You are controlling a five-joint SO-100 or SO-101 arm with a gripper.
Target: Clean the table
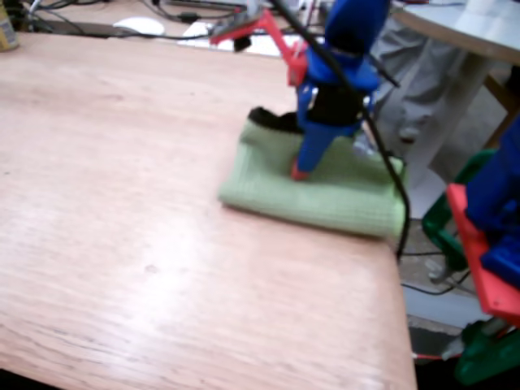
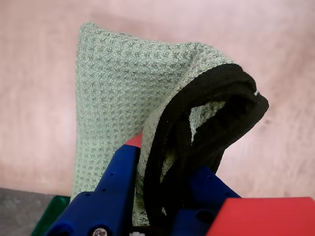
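Oblique fixed view; close wrist view

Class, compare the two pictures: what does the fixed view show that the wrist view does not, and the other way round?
Only the fixed view shows the table's far edge, the blue arm above the gripper and the round pale table. Only the wrist view shows the cloth's waffle weave and bunched black edging close up. Both show the green cloth on the wood with the fingers on it.

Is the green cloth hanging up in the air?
No, in the fixed view the green cloth lies flat on the table near its edge, with the gripper pressing down on it.
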